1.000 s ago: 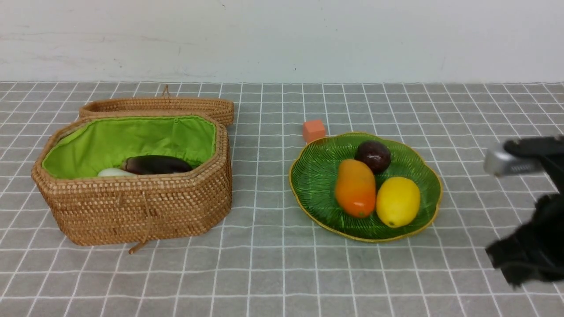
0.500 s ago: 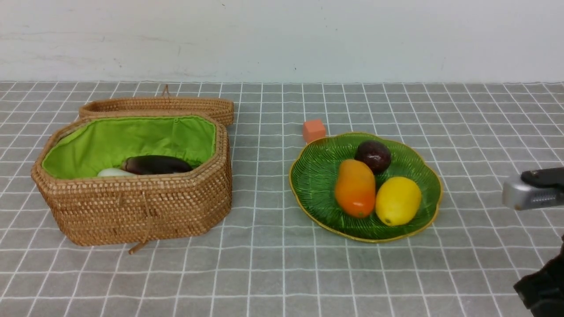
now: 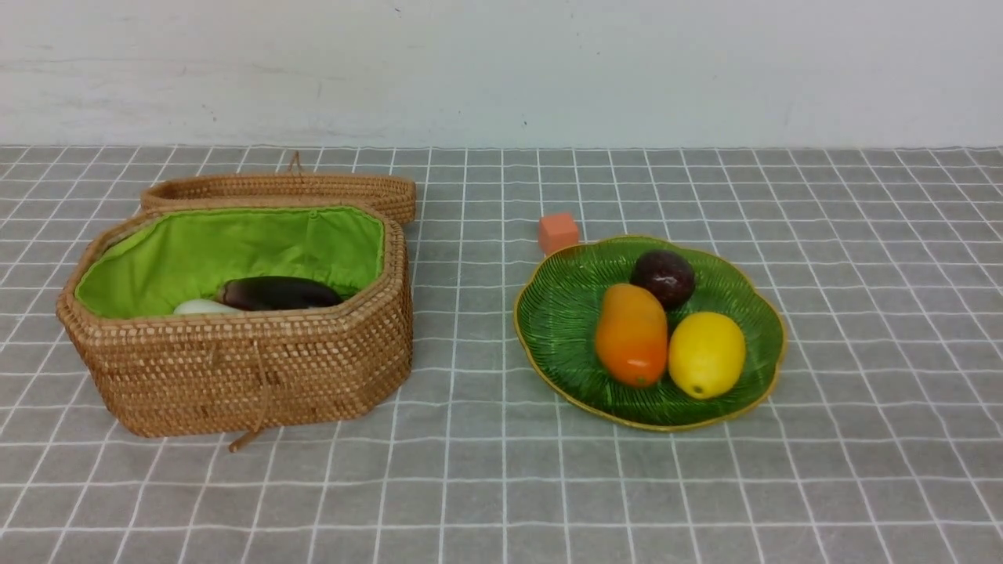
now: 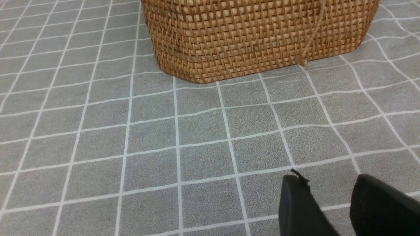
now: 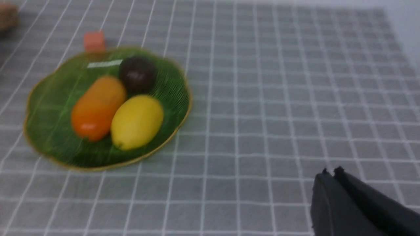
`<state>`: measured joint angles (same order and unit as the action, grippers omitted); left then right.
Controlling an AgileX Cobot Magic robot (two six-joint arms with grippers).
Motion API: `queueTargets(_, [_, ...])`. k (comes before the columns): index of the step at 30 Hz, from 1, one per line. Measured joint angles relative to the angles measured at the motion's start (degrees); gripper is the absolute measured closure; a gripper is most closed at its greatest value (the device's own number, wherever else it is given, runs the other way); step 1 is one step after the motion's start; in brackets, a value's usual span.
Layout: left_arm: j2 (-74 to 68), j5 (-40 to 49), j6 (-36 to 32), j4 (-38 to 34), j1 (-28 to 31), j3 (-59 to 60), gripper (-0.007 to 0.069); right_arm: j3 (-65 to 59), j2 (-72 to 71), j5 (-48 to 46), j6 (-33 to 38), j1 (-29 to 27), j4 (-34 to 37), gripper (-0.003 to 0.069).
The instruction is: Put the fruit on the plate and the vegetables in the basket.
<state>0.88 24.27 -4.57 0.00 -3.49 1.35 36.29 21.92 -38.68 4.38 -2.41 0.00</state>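
Observation:
The green plate [image 3: 564,313] right of centre holds the fruit: a dark maroon round one [image 3: 663,278], an orange mango [image 3: 631,334] and a yellow lemon [image 3: 706,354]. The wicker basket [image 3: 235,368] on the left, lid folded back, holds a purple eggplant [image 3: 278,293] and a white vegetable [image 3: 205,307], both partly hidden by the rim. Neither arm shows in the front view. My left gripper [image 4: 328,183] hangs open and empty over the cloth, short of the basket wall [image 4: 256,32]. My right gripper [image 5: 331,172] is shut and empty, well away from the plate [image 5: 49,108].
A small orange-pink cube [image 3: 558,232] sits on the cloth just behind the plate's far edge. The basket's lid [image 3: 290,188] lies open behind it. A grey checked cloth covers the table up to the white wall.
My right arm has pulled back up and to the right, out of the front view. The fruit, plate and basket stay where they were.

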Motion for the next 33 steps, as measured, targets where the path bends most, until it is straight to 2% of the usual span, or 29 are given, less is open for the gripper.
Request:
queueTargets(7, [0.0, 0.0, 0.0, 0.0, 0.0, 0.0, 0.0387, -20.6, -14.3, 11.2, -0.1, -2.3, -0.6, 0.0659])
queueTargets(8, [0.0, 0.0, 0.0, 0.0, 0.0, 0.0, 0.0387, -26.5, -18.2, 13.4, -0.1, -2.9, 0.0, 0.0658])
queueTargets(13, [0.0, 0.0, 0.0, 0.0, 0.0, 0.0, 0.0387, -36.8, -22.4, 14.8, -0.1, -4.3, 1.0, 0.0655])
queueTargets(33, [0.0, -0.1, 0.0, 0.0, 0.0, 0.0, 0.0386, -37.1, -22.5, 16.4, -0.1, -4.3, 1.8, 0.0636])
